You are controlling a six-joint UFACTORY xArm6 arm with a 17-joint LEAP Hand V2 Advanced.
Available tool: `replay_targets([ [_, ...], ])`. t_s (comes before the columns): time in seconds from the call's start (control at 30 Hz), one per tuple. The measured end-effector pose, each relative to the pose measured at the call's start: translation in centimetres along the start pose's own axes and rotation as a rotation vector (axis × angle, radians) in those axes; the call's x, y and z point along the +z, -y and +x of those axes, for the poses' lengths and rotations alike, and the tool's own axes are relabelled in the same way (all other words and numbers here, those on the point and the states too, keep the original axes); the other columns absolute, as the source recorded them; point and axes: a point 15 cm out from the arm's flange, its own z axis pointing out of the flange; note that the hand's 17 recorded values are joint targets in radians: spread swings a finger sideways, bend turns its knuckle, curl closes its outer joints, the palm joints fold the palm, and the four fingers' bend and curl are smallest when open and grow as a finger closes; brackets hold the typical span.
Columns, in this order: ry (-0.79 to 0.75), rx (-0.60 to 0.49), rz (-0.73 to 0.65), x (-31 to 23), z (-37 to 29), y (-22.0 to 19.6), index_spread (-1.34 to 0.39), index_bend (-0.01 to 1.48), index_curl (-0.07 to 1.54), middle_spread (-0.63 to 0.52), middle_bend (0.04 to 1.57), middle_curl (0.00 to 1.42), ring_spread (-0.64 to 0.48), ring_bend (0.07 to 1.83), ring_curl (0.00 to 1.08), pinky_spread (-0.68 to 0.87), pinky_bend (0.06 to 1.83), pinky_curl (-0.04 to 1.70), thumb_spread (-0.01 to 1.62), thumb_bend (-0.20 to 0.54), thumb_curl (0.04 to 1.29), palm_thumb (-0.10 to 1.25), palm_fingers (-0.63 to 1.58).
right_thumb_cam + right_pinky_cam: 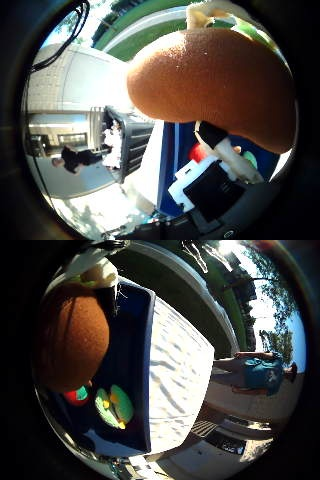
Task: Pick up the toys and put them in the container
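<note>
A brown plush toy (210, 75) with a cream part (100, 275) fills much of the right thumb side palm view, close to my palm. My hand (215, 170) is curled against it, with a black fingertip on its underside. In the right little finger side palm view the brown toy (70, 335) hangs over a dark blue container (135, 340). A green and yellow toy (113, 405) and a red toy (78, 395) lie inside the container.
The container stands on a white table (180, 360). Pavement and a strip of grass (225, 295) lie beyond the table. A grey building (75, 85) stands to one side.
</note>
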Motion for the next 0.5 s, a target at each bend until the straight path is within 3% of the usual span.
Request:
replay_targets([
  [0.13, -0.002, -0.009, 0.017, -1.7, 0.3, -0.2, -0.48, 0.17, 0.50, 0.12, 0.14, 0.44, 0.31, 0.55, 0.35, 0.46, 1.01, 0.58, 1.12, -0.031, 0.49, 0.73, -0.17],
  [0.5, -0.014, -0.026, 0.075, -13.8, 2.1, -5.9, -0.44, 0.16, 0.37, 0.16, 0.13, 0.31, 0.34, 0.43, 0.31, 0.52, 0.82, 0.44, 1.11, -0.025, 0.44, 0.74, -0.11],
])
